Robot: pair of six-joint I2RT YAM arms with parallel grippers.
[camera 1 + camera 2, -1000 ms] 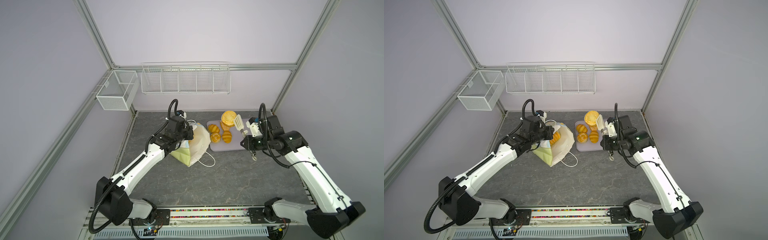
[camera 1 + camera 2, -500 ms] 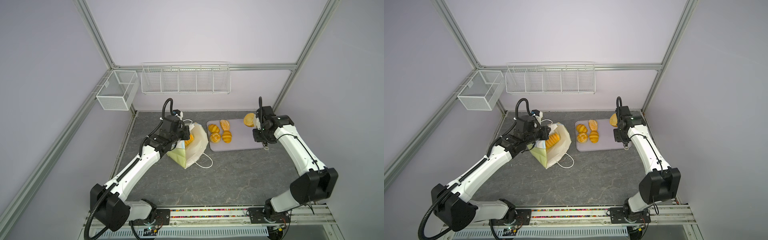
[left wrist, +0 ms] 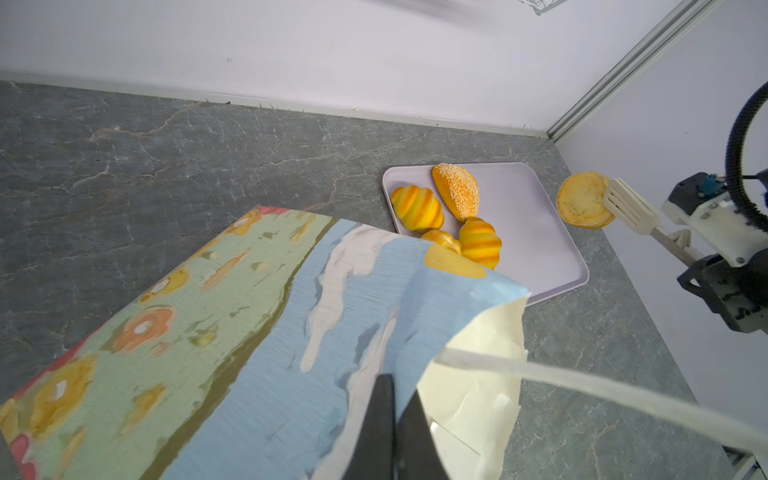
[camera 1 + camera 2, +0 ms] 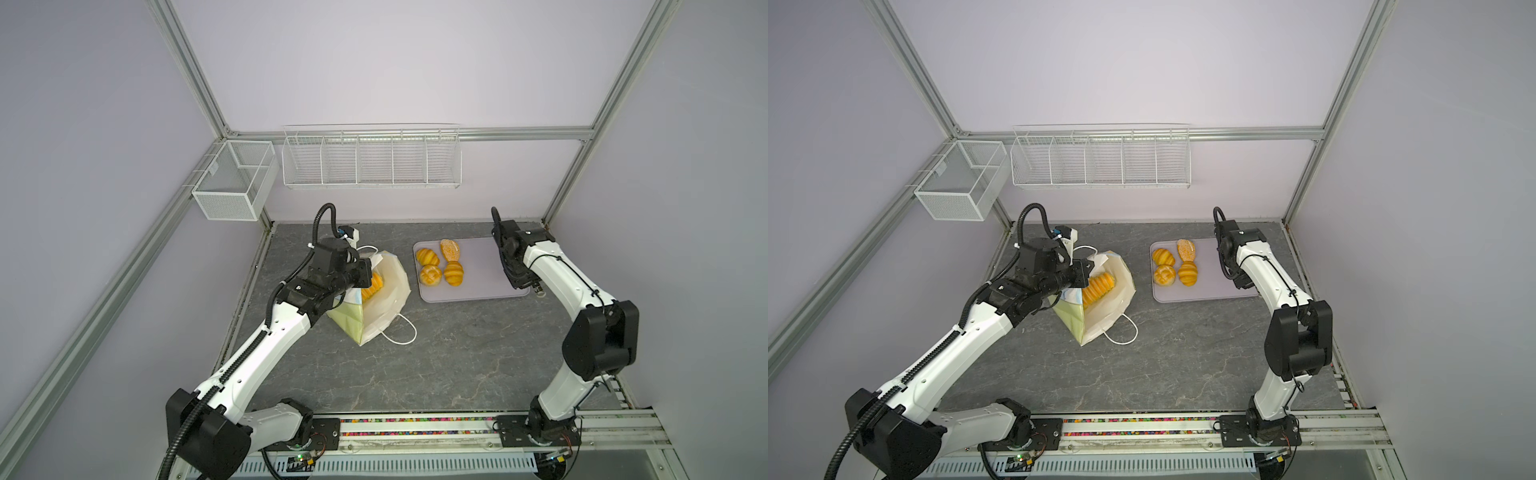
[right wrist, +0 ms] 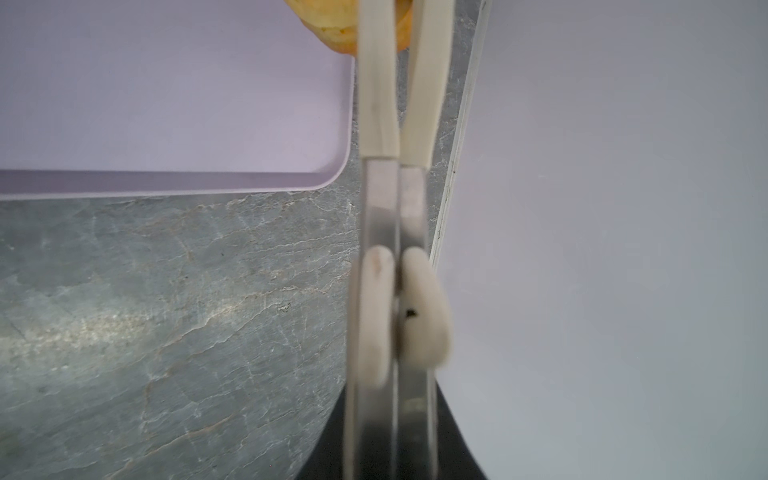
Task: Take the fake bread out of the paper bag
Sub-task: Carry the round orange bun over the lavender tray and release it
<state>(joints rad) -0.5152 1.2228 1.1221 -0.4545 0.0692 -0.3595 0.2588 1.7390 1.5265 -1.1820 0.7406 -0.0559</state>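
Note:
The paper bag point(image 4: 384, 309) point(image 4: 1106, 320) leans open on the grey table. My left gripper point(image 3: 397, 388) point(image 4: 366, 271) is shut on its rim beside the blue-sky print point(image 3: 291, 332). A striped loaf of fake bread point(image 4: 372, 286) point(image 4: 1098, 286) shows inside the bag. Several more pieces lie on the lilac tray point(image 4: 478, 282) point(image 3: 528, 232), among them a crumb-topped oval point(image 3: 456, 191). My right gripper point(image 5: 392, 415) point(image 4: 521, 280) is shut on cream-tipped tongs point(image 5: 392, 199) point(image 3: 629, 210). The tongs pinch a smooth round bun point(image 3: 582, 205) point(image 5: 332, 29) just off the tray's right edge. In both top views the arm hides that bun.
The right wall point(image 5: 602, 208) stands close beside the tongs. A white cord handle point(image 4: 402, 332) trails from the bag onto the table. A wire rack point(image 4: 370, 160) hangs on the back wall and a mesh box point(image 4: 232, 183) on the left wall.
My right arm has carried the bun in the tongs from above the tray's back to its right side and folded back. The left gripper has kept its hold and tugged the bag slightly left.

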